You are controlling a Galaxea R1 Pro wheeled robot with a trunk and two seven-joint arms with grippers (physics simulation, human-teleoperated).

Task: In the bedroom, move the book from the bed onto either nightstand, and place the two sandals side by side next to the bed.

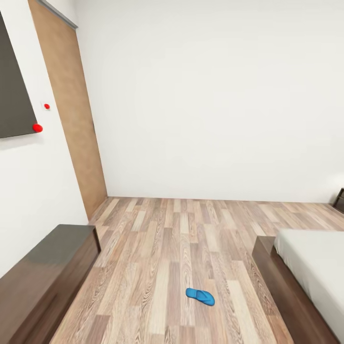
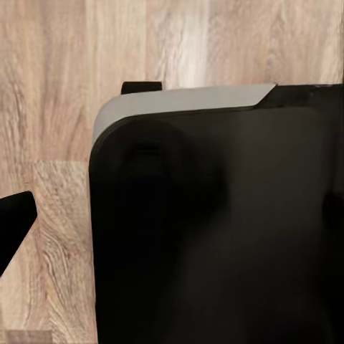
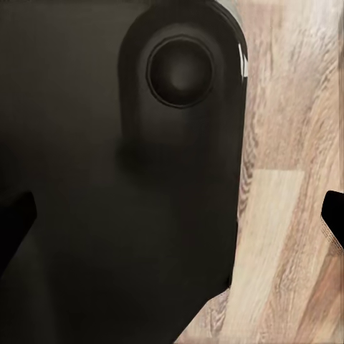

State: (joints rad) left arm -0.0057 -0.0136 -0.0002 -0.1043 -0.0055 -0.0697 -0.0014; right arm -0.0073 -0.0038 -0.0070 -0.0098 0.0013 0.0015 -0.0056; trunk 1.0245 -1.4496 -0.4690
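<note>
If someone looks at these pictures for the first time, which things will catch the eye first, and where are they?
A single bright blue sandal stands out most; it lies alone on the wooden floor, between the long dark cabinet at the left and the bed at the right. Next come two red dots on the white wall at the left, beside a dark panel.
</note>
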